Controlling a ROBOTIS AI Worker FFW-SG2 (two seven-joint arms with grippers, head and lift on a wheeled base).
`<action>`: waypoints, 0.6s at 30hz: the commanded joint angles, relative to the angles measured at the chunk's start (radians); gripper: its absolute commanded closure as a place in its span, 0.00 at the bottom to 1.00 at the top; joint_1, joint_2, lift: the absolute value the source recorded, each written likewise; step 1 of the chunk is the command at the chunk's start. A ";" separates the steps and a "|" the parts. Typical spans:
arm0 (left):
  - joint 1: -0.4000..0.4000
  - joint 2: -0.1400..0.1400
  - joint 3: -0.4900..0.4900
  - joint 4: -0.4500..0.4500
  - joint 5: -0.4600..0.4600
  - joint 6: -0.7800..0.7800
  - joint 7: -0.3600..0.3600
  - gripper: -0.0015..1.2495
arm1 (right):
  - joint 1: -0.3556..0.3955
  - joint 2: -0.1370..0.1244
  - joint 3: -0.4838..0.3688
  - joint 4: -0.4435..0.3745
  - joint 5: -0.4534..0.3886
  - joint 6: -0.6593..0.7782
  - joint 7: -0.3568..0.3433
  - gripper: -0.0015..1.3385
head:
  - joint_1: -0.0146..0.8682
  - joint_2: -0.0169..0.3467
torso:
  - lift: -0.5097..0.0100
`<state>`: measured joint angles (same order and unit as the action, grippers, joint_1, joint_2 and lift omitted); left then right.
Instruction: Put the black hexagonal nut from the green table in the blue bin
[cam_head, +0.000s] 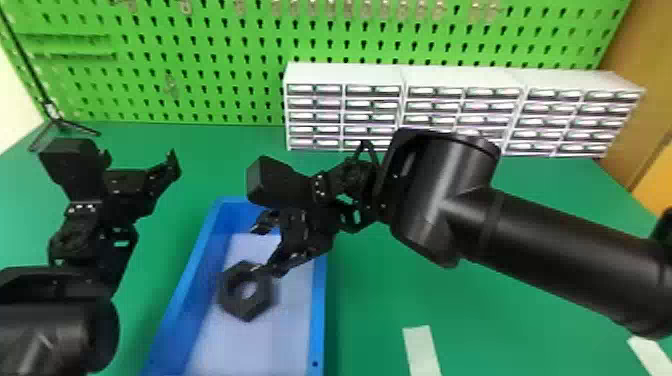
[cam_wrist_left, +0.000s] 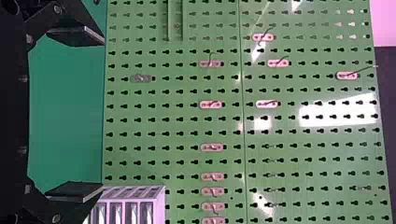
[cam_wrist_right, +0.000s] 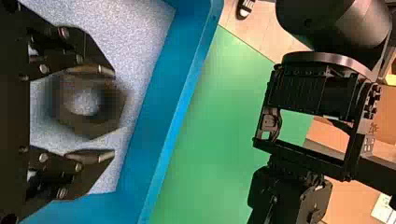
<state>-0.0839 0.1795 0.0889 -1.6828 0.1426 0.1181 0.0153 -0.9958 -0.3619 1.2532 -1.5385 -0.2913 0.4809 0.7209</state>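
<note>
In the head view my right gripper (cam_head: 268, 251) is over the blue bin (cam_head: 318, 320), fingers apart. The black hexagonal nut (cam_head: 245, 313) shows blurred over the bin's pale floor, by the nearer fingertip. The right wrist view has the nut (cam_wrist_right: 95, 127) between the open fingers of my right gripper (cam_wrist_right: 112, 113), close to one finger, with a gap to the other; its height above the floor of the bin (cam_wrist_right: 161, 112) is unclear. My left gripper (cam_head: 139, 160) stands open and holds nothing, left of the bin; in the left wrist view the gripper (cam_wrist_left: 100, 113) faces the pegboard.
White drawer cabinets (cam_head: 345, 75) line the back of the green table (cam_head: 500, 310), against a green pegboard (cam_head: 200, 75). A black stand (cam_head: 60, 122) is at the back left. A pale strip (cam_head: 422, 350) lies right of the bin.
</note>
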 joint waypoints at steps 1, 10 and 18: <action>-0.001 0.000 0.000 0.000 0.000 0.000 0.000 0.14 | 0.003 0.000 -0.003 0.000 0.001 0.001 0.000 0.18 | 0.79 0.12 | 0.80; -0.001 0.000 0.000 0.000 0.002 -0.002 0.000 0.14 | 0.005 -0.002 -0.011 0.001 0.004 0.001 0.000 0.13 | 0.79 0.12 | 0.80; -0.002 0.000 0.000 0.000 0.002 -0.002 0.000 0.14 | 0.005 -0.002 -0.014 0.001 0.006 0.002 0.000 0.13 | 0.79 0.12 | 0.80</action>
<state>-0.0856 0.1795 0.0889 -1.6828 0.1442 0.1167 0.0152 -0.9910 -0.3636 1.2411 -1.5370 -0.2854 0.4824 0.7209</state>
